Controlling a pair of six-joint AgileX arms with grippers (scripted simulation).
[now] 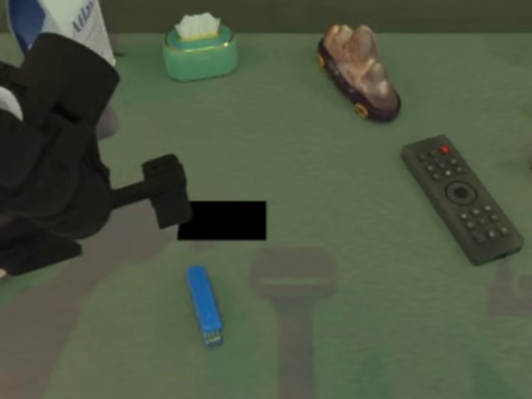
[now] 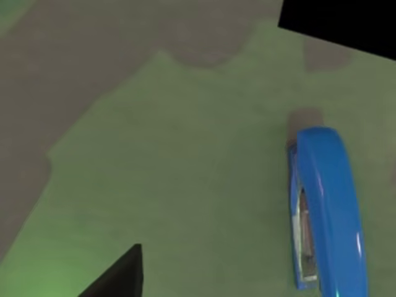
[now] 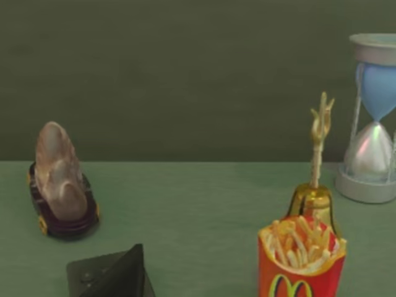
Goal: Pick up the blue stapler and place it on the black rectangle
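1. The blue stapler [image 1: 204, 305] is seen lying flat on the green table [image 1: 349, 191] in the lower-left-centre of the top view, with its silvery tip turned toward the lower edge of the frame. It is free of any grip, so the pick-up is judged not yet done.
2. The black rectangle [image 1: 223, 220] is found just above the stapler in the top view, near it but not touching. The carry is therefore judged to be a short one.
3. The left gripper [image 1: 170, 191] is held at mid-left of the top view, overlapping the rectangle's left end and above the stapler in the frame. Nothing is held by it; how far its fingers are parted cannot be told from these views.
4. In the left wrist view the stapler [image 2: 328, 210] is shown at the right edge and a corner of the rectangle [image 2: 346, 21] at the upper right. The stapler is off-centre there, so a sideways correction is judged necessary before any descent.
5. The right arm is out of the top view; from its wrist camera only bystanders are shown: a fries carton [image 3: 300, 263], a bell [image 3: 317, 185], an hourglass [image 3: 371, 124] and a toy car [image 3: 60, 185].
6. A remote [image 1: 461, 199] and a tissue box [image 1: 199, 48] lie well apart from the working area, so no obstruction is expected from them.
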